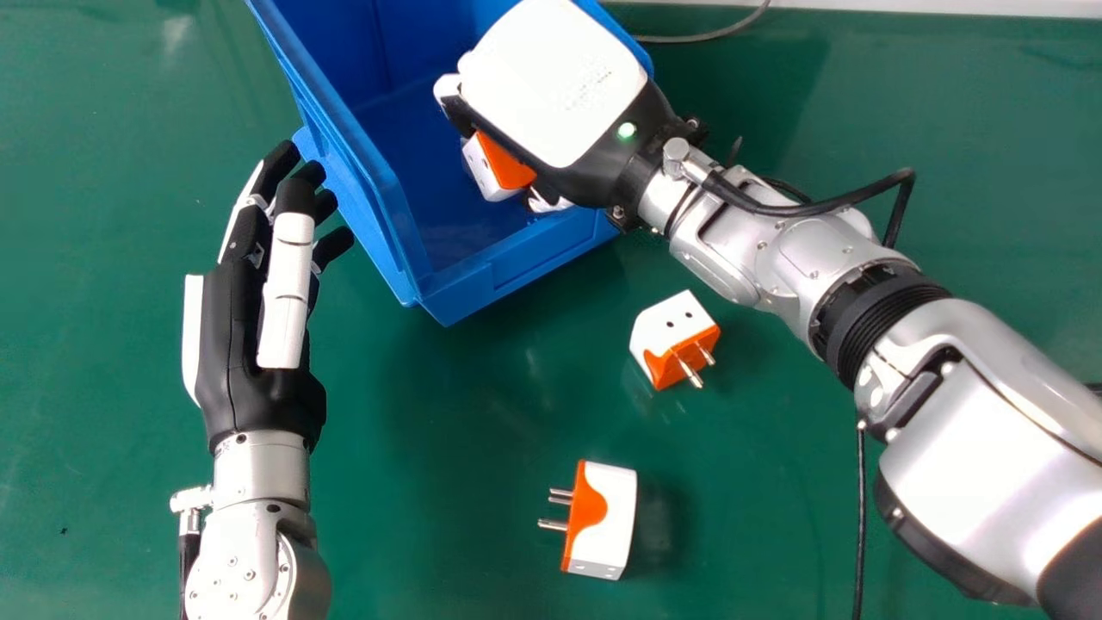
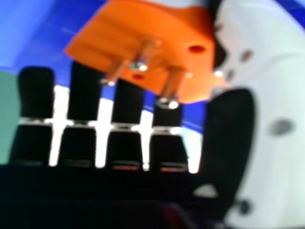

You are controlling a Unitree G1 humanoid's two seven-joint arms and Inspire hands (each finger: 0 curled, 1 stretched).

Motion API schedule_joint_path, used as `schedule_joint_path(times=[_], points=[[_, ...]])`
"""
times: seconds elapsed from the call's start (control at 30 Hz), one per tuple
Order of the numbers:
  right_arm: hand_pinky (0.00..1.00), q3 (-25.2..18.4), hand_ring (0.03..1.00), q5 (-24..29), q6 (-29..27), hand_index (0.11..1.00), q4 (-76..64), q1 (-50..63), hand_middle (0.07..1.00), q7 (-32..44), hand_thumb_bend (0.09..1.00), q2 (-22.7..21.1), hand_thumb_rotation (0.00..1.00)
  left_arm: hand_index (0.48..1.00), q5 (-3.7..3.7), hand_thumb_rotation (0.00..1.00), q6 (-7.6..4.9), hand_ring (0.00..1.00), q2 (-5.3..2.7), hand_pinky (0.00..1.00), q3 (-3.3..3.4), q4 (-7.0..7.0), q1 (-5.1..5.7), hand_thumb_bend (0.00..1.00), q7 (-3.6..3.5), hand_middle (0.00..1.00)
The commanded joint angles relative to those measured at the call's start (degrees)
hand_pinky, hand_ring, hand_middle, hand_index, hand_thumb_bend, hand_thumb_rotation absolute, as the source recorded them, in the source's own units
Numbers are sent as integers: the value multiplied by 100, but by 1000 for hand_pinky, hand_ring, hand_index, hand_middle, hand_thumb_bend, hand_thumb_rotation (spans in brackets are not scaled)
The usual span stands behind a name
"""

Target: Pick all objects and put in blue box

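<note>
I have the plug [image 1: 489, 172] over the opening of the blue box [image 1: 508, 269], toward its right side; how high it sits above the box's floor, I cannot tell. My right hand [image 1: 564, 95] is partly closed on it, palm down, the plug caught between thumb [image 2: 233, 138] and fingers [image 2: 85, 90]; the fingers are only lightly bent, their tips behind the plug, with the outermost finger clear of it; three metal pins stand out from its orange face. How firm the grip is, I cannot tell.

The second plug [image 1: 674, 340] is on the green table [image 1: 430, 517], near the box on my right, its pins angled toward my side; the third plug [image 1: 603, 521] lies closer to me, pins pointing left, well apart from the box.

My left hand [image 1: 250, 336] is just beside the box's left wall; its fingers are extended, its thumb laid along the palm, nothing in its hold. A dark cable [image 1: 859, 517] runs along the table at the right, beside my right arm [image 1: 973, 430].
</note>
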Motion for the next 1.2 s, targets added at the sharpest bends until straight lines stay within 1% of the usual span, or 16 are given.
schedule_joint_path(times=[0.0, 0.07, 0.17, 0.27, 0.33, 0.47, 0.5, 0.67, 0.7, 0.87, 0.9, 0.93, 0.97, 1.03, 1.13, 1.17], points=[[337, -71, 433, 153, 286, 520, -27, -329, 512, 278, 507, 81, 0, 869, 47, 754, -93, 863, 34, 809, -31, -95, 21, 696, -11, 872], [331, 87, 436, 1, 536, 526, -33, -348, 513, 421, 504, 101, 0, 867, 4, 755, -86, 862, 29, 807, -20, -76, 4, 699, -33, 871], [331, 315, 436, -197, 775, 526, -81, -327, 513, 231, 504, 81, 0, 867, -31, 755, -97, 862, 21, 807, -11, -41, -19, 699, -59, 871], [357, 426, 473, -256, 926, 517, -96, -308, 513, 156, 509, 90, 0, 866, 2, 757, -91, 861, 24, 806, -19, -28, -24, 700, -41, 871], [357, 460, 473, -232, 1009, 517, -97, -321, 513, 344, 509, 120, 0, 866, 11, 757, -96, 861, 16, 806, -23, -21, -28, 700, -32, 871], [357, 484, 473, -170, 1134, 517, -130, -320, 513, 662, 509, 167, 0, 866, 41, 757, -67, 861, 12, 806, -45, -79, -8, 700, -11, 871], [440, 488, 570, -171, 1158, 592, -145, -317, 600, 692, 607, 173, 63, 864, 34, 759, -55, 861, 9, 805, -46, -93, -6, 701, -11, 870], [440, 477, 570, -142, 1138, 592, -193, -301, 600, 647, 607, 161, 63, 864, 12, 759, -46, 861, 26, 805, -36, -64, -33, 701, -32, 870], [539, 476, 656, -139, 1124, 674, -199, -298, 680, 620, 686, 153, 128, 862, 14, 760, -54, 860, 24, 803, -35, -49, -41, 703, -30, 869], [539, 397, 656, -63, 954, 674, -245, -210, 680, 332, 686, 44, 128, 862, 67, 760, -141, 860, 29, 803, -38, 35, -62, 703, -17, 869], [539, 365, 656, -35, 928, 674, -264, -184, 680, 331, 686, 9, 128, 862, 71, 760, -149, 860, 22, 803, -38, 43, -62, 703, -13, 869], [621, 292, 725, 34, 881, 739, -300, -135, 744, 314, 750, -46, 185, 861, 70, 760, -146, 860, 16, 802, -35, 40, -60, 704, -9, 868], [621, 134, 725, 193, 825, 739, -372, -28, 744, 255, 750, -128, 185, 861, 50, 760, -128, 860, 10, 802, -33, 29, -59, 704, -16, 868], [621, -214, 725, 566, 665, 739, -583, 197, 744, 189, 750, -292, 185, 861, 51, 760, -130, 860, 17, 802, -33, 18, -51, 704, -24, 868], [621, -753, 725, 1061, 596, 739, -1535, 766, 744, 302, 750, -664, 185, 861, 43, 760, -96, 860, 25, 802, -14, -6, -49, 704, -7, 868], [681, -956, 780, 1206, 664, 791, -2127, 1096, 795, 453, 800, -830, 261, 861, 32, 762, -112, 860, 41, 802, -3, 17, -62, 702, -25, 869]])
